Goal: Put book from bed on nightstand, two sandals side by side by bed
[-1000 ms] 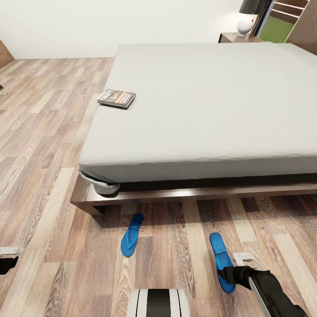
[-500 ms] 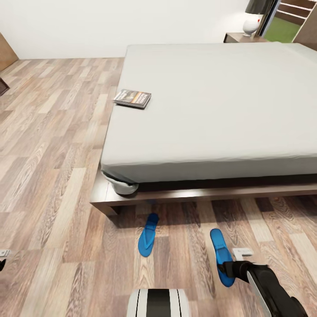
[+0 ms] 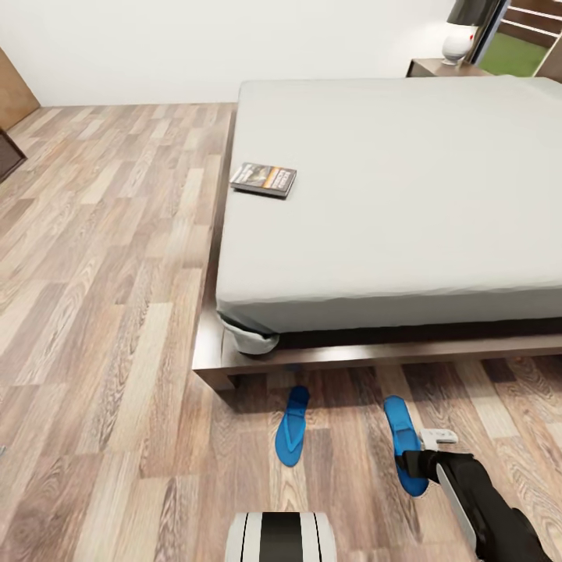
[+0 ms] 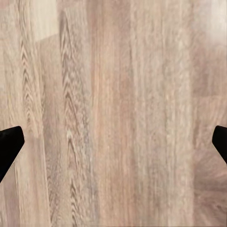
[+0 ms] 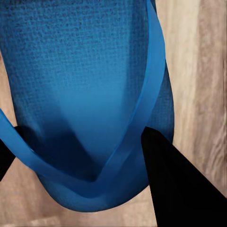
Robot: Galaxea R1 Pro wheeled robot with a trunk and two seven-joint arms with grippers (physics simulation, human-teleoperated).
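The book (image 3: 264,179) lies on the pale-grey mattress near the left edge of the bed (image 3: 312,355). One blue sandal is on the wood floor, the other held above it, in front of the bed's foot. The left sandal (image 3: 293,426) lies free. My right gripper (image 3: 411,467) is shut on the toe end of the right sandal (image 3: 403,433), which is about a sandal's length from the other. In the right wrist view the blue sandal (image 5: 90,71) sits between the black fingers (image 5: 175,184). My left gripper (image 4: 113,142) hangs open over bare floor planks. A nightstand (image 3: 437,68) stands beside the bed's far corner.
A white lamp (image 3: 459,43) stands on the nightstand, next to a dark-framed window. My own base (image 3: 281,538) shows at the picture's lower edge. Open floor (image 3: 101,273) stretches left of the bed, with a brown door (image 3: 14,94) at the far left.
The camera has swung, so the bed and book sit further right in the picture. The held sandal has moved closer to the free one. My left gripper has left the head view.
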